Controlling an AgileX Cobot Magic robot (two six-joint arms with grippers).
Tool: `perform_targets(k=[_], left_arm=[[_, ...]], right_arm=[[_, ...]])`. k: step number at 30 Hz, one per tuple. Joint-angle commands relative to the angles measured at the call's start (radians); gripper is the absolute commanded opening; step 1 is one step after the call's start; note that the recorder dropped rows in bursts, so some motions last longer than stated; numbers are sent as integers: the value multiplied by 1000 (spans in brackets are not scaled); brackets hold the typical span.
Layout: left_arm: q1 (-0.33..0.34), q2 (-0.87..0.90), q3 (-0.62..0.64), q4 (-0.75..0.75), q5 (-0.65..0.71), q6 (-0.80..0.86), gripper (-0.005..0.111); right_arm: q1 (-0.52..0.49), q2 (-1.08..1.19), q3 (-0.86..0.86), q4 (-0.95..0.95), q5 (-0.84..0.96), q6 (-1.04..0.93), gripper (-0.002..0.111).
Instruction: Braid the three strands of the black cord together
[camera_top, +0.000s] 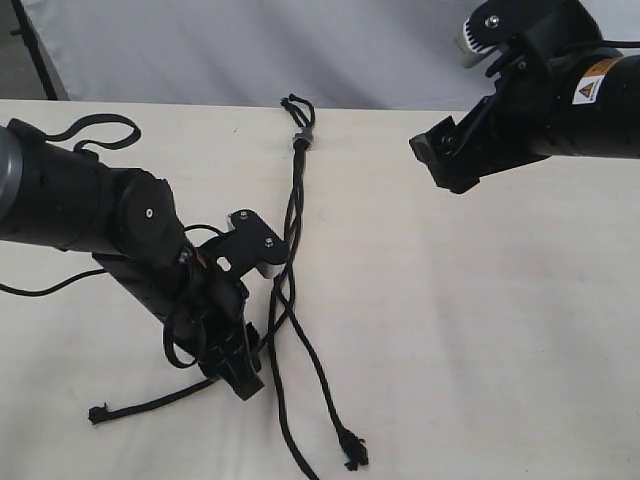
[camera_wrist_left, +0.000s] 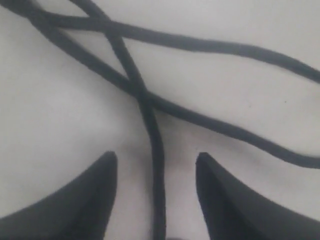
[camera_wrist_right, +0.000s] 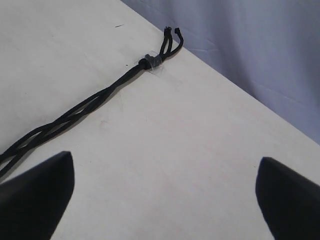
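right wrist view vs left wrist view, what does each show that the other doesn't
Only the right wrist view: the knot of the black cord near the table edge, its twisted stretch, and the grey backdrop. Only the left wrist view: loose strands crossing, one running into the open left gripper. Both: black cord on the pale table, and an open gripper.
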Motion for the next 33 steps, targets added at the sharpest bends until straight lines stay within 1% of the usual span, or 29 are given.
perform_targets(k=[1, 5, 8, 10, 12, 15, 17, 18, 21, 24, 29, 30, 31, 33], left_arm=[[2, -20, -10, 58, 1, -13, 56], [11, -91, -40, 66, 2, -31, 55], [45, -176, -74, 64, -12, -34, 55], [90, -241, -81, 54, -49, -36, 51], [138, -303, -81, 51, -88, -68, 41], [207, -376, -81, 51, -100, -83, 15], [247, -418, -79, 35, -109, -81, 0], [266, -436, -79, 32, -109, -81, 0], [308, -475, -79, 27, -113, -83, 0], [335, -496, -79, 22, -122, -83, 0], [340, -508, -79, 14, -161, -83, 0], [340, -508, -79, 14, -161, -81, 0], [340, -508, -79, 14, -161, -79, 0], [340, -508, -79, 14, -161, -79, 0]], right_arm=[[-6, -7, 2, 18, -2, 7, 90], [-6, -5, 2, 62, 0, 7, 90], [-6, -5, 2, 67, 0, 21, 90], [-4, -5, 2, 67, 16, 37, 90], [-4, -5, 2, 72, 23, 55, 90], [-4, -5, 2, 140, 41, 57, 90], [11, -5, 2, 167, 57, 55, 90], [23, -5, 2, 167, 62, 52, 90], [103, -5, 2, 167, 69, 48, 90], [202, 1, 2, 167, 71, 48, 90], [373, 88, 2, 167, 76, 48, 90], [406, 116, 2, 167, 78, 48, 90], [464, 174, 2, 167, 83, 48, 90], [520, 245, 2, 167, 83, 48, 90]])
